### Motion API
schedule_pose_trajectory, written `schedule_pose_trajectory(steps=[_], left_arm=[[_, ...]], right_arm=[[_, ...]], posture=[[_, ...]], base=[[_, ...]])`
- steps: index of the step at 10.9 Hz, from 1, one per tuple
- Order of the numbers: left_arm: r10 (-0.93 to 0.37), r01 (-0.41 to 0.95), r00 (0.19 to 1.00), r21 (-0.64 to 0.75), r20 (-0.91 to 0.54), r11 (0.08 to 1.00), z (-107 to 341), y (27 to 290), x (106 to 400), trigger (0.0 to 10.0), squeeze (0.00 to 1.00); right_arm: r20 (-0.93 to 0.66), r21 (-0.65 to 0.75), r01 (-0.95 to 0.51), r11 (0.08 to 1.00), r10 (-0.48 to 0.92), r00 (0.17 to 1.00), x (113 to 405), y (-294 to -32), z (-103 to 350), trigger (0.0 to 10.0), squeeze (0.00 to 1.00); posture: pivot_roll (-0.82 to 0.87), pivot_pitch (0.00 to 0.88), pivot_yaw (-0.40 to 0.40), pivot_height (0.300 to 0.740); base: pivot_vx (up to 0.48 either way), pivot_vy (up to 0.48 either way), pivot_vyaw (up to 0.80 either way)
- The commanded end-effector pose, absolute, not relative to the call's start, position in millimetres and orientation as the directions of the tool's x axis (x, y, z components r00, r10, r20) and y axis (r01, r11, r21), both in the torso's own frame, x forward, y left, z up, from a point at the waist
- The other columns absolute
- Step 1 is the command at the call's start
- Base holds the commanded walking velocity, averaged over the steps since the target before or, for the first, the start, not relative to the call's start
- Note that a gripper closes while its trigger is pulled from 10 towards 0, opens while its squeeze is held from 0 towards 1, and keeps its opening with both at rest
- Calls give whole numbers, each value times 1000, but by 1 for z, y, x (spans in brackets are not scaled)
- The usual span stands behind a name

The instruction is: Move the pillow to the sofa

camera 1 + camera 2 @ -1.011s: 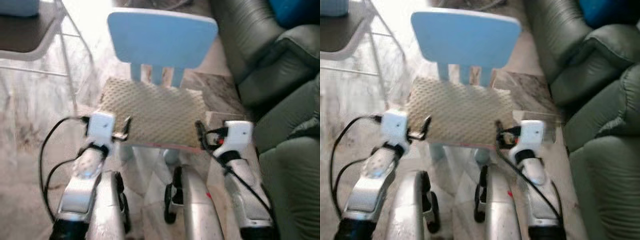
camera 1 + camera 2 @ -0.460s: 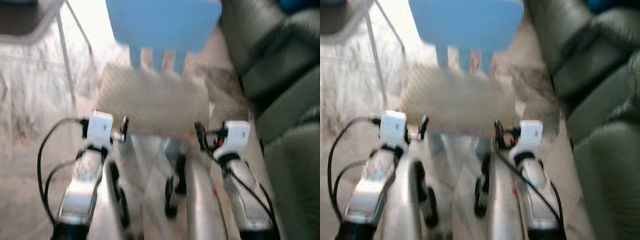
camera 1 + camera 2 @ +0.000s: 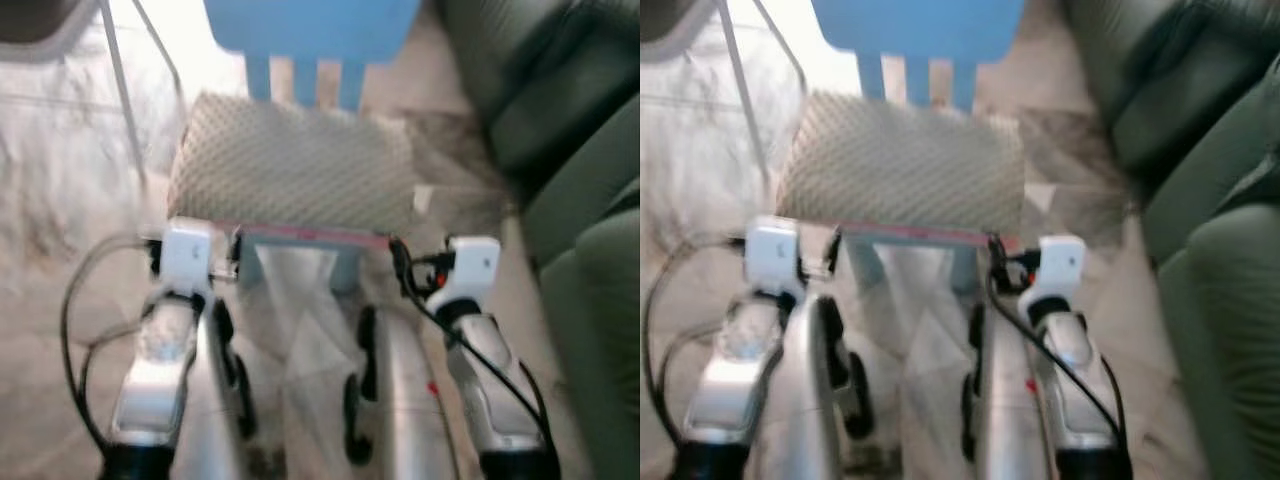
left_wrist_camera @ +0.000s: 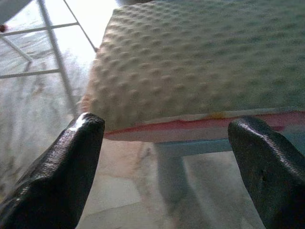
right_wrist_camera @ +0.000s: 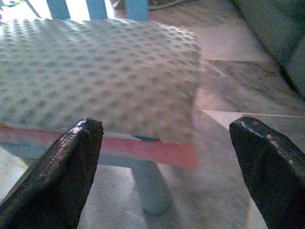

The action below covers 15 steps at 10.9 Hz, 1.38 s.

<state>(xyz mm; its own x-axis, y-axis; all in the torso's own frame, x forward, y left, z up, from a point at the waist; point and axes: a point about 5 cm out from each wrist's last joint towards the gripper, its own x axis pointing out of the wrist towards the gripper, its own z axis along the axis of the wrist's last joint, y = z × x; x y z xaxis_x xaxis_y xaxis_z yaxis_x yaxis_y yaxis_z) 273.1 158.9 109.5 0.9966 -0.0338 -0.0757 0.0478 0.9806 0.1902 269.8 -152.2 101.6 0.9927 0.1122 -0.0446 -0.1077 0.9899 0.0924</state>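
A cream, bumpy-textured pillow (image 3: 292,162) lies flat on the seat of a small light-blue chair (image 3: 310,20). My left gripper (image 4: 167,157) is open, just short of the pillow's near left corner (image 4: 109,112). My right gripper (image 5: 167,157) is open too, facing the pillow's near right corner (image 5: 183,119). Neither touches the pillow. Both arms reach forward on either side of the chair's front edge, the left wrist (image 3: 187,255) and the right wrist (image 3: 470,265). The dark green sofa (image 3: 570,150) stands to the right.
The chair's seat has a light-blue front edge (image 3: 310,236) and pale blue legs. A metal-framed stand (image 3: 120,80) is at the back left on the marble floor (image 3: 60,200). The sofa's arm and cushion (image 3: 1230,330) come close beside my right arm.
The view has shifted forward and down, so the chair and pillow now sit nearer. Both grippers have closed in on the pillow's front corners and stay open.
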Motion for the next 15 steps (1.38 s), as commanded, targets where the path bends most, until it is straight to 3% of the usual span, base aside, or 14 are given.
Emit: schedule_pose_trajectory(steps=[1,3,4,7,8,9,11,15], left_arm=[[-45,55,997,198,-56,979,114,157,274,10000,0],[-35,45,998,188,-56,981,114,158,275,10000,0],[-24,32,999,164,-49,986,114,160,275,10000,1000],[-12,22,998,177,-56,984,112,162,275,10000,1000],[-39,50,997,171,-66,984,111,160,274,10000,0],[-37,46,998,167,-59,985,112,161,275,10000,0],[-40,47,998,163,-48,986,114,161,276,10000,0],[-40,47,998,163,-44,986,115,161,277,10000,0]], right_arm=[[-70,98,-93,991,100,993,266,-156,95,10000,0],[-67,98,-96,991,103,992,267,-155,96,10000,0],[-54,109,-102,989,109,993,268,-154,98,10000,1000],[-49,105,-96,990,102,994,269,-155,99,10000,1000],[-50,99,-106,990,111,993,270,-153,99,10000,306],[-50,99,-107,989,112,992,270,-153,100,10000,0],[-36,63,-140,988,143,989,271,-150,103,10000,0],[-25,81,-152,985,154,988,273,-148,104,10000,0]], posture=[[2,300,-57,500],[1,297,-59,490],[1,297,-59,490],[-1,302,-59,490],[-3,303,-57,490],[-3,303,-59,490],[-5,304,-61,490],[-6,305,-63,490]], base=[[0,0,0],[0,0,0],[0,0,0],[0,0,0],[0,0,0],[0,0,0],[0,0,300],[330,0,208]])
